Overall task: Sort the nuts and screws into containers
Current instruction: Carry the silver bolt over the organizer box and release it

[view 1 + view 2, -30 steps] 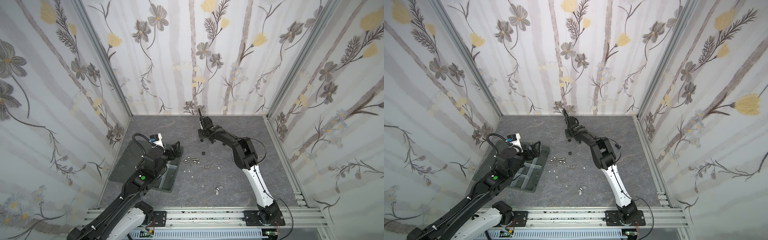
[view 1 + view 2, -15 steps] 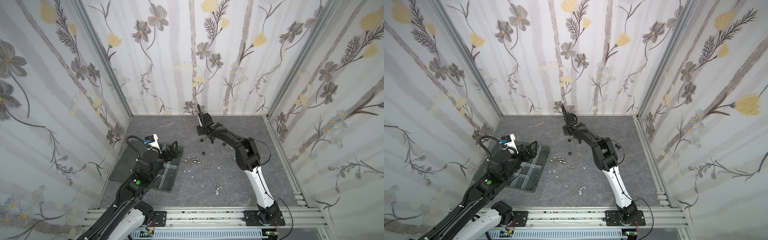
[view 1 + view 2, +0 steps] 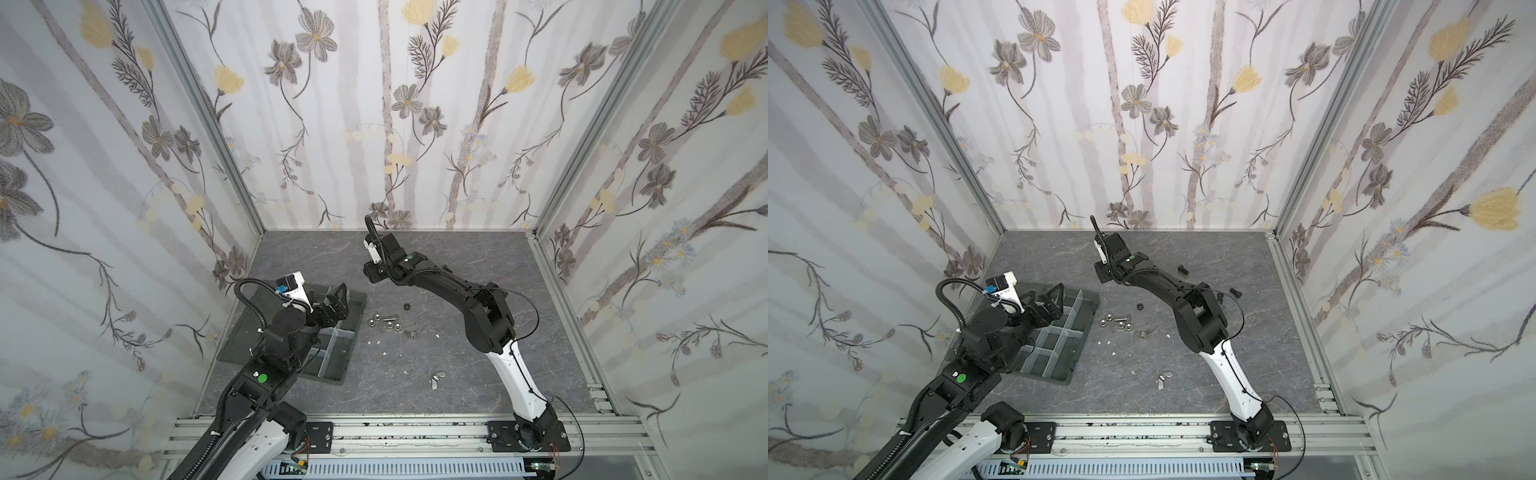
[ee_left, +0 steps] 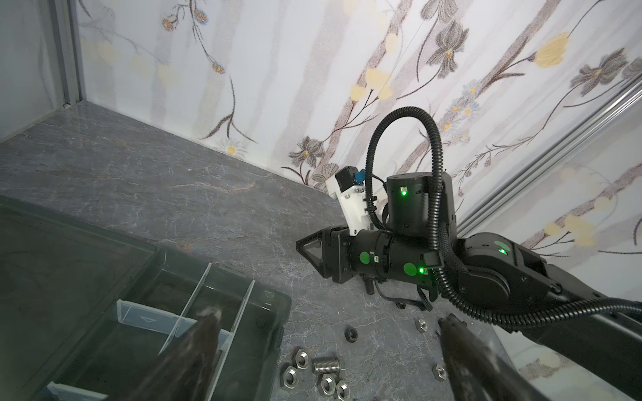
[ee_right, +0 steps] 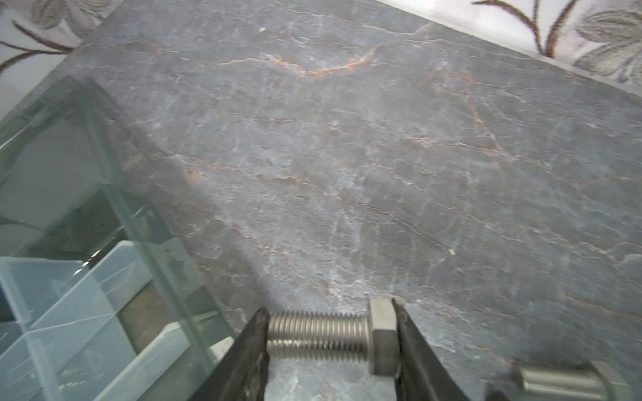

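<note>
- The right gripper [image 5: 330,323] is closed to a medium gap on a silver screw [image 5: 316,335]. It holds the screw lengthwise, with the hex head against one fingertip and the shank end against the other.
- In both top views this gripper [image 3: 371,276] [image 3: 1102,274] is near the back of the counter [image 3: 457,374], beyond the loose hardware and off the far right corner of the tray [image 3: 332,365].
- A second silver screw [image 5: 569,382] lies on the counter just beside the held one.
- The left gripper [image 4: 330,317] is spread wide and holds nothing. In a top view it [image 3: 336,299] hangs over the far end of the tray, whose compartments [image 3: 1054,345] are split by translucent dividers.
- The flat lid panel [image 3: 245,328] lies along the tray's left side.
- A cluster of silver nuts [image 3: 384,324] [image 4: 312,378] sits on the counter just right of the tray, with a threaded silver piece [image 4: 326,364] among them.
- A black nut [image 3: 407,306] [image 4: 351,334] lies near that cluster, towards the back.
- Wing nuts [image 3: 436,378] lie well apart from the cluster, towards the front of the counter.
- Two black screws [image 3: 1182,269] [image 3: 1235,292] lie behind the right arm.
</note>
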`<action>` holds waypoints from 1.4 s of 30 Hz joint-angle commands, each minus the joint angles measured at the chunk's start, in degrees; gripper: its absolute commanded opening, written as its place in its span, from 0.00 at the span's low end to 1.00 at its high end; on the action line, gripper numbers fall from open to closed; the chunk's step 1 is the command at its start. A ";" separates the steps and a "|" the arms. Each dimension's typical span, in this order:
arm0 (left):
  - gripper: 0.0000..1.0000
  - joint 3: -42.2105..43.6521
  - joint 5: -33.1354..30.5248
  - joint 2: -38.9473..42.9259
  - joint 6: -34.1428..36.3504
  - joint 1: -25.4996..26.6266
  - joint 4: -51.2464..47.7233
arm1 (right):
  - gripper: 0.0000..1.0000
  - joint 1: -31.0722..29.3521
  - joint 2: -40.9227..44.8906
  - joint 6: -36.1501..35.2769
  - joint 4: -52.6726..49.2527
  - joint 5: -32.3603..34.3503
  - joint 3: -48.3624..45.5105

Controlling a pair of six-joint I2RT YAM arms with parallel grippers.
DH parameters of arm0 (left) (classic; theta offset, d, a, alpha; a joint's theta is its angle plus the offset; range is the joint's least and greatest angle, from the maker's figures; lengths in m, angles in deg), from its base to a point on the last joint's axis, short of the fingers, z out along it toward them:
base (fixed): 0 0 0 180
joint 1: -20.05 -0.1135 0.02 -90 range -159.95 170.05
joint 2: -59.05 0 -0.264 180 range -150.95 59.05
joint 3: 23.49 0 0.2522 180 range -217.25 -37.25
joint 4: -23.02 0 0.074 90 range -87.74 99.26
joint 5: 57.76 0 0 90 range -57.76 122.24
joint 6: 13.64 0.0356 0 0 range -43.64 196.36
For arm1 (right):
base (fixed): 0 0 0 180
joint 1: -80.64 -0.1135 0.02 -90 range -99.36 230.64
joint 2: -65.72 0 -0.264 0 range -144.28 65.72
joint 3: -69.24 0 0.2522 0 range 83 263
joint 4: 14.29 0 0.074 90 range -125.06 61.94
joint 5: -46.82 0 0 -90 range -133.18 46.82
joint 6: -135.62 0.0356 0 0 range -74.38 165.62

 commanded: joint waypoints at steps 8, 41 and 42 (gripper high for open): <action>1.00 -2.46 -2.80 4.03 0.34 0.06 -2.95 | 0.44 -5.74 0.54 1.08 6.64 -7.67 0.42; 1.00 -2.29 -2.90 5.24 0.03 0.04 -4.82 | 0.67 -9.14 -6.26 3.05 7.92 -12.58 4.60; 1.00 -2.45 -2.87 5.06 0.12 0.10 -4.84 | 0.68 -9.14 -6.25 3.01 7.86 -12.59 4.60</action>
